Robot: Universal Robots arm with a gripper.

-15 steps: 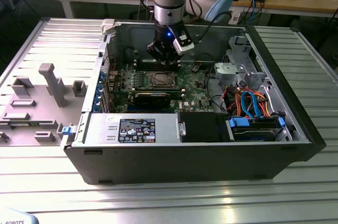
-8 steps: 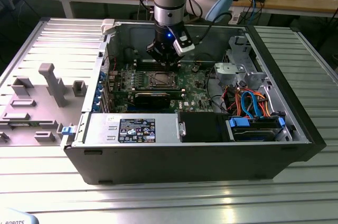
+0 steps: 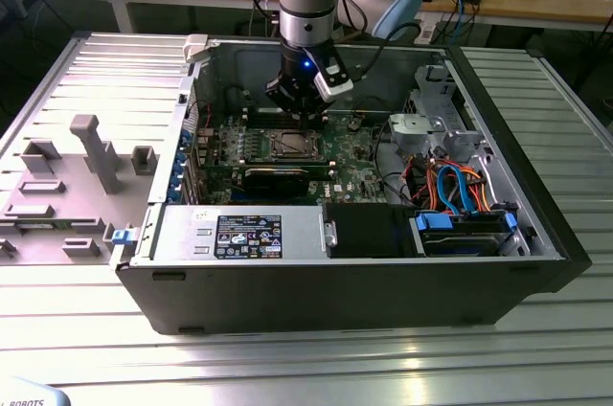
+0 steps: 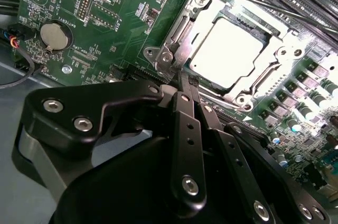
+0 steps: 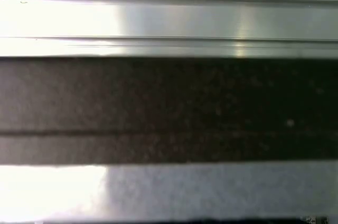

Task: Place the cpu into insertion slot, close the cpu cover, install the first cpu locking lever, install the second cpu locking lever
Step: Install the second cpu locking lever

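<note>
One cpu (image 4: 228, 49), bright silvery square, seated under cpu cover (image 4: 182, 28); hand (image 4: 182, 84) clenched, empty.

tool (image 4: 182, 78) fingers pressed together, pointing down

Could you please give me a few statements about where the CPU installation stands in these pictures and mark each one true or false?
1. The cpu sits in the insertion slot. True.
2. The cpu cover stands straight up, open. False: it lies flat around the chip, whose bright top shows through its window.
3. The gripper hovers over the blue and orange cables. False: in the exterior view it is above the green motherboard, next to the socket, and the cables lie toward that view's right.
4. In the second wrist view the gripper's fingers are pressed together with nothing between them. True.
5. A round silver coin battery sits on the motherboard. True.
</note>
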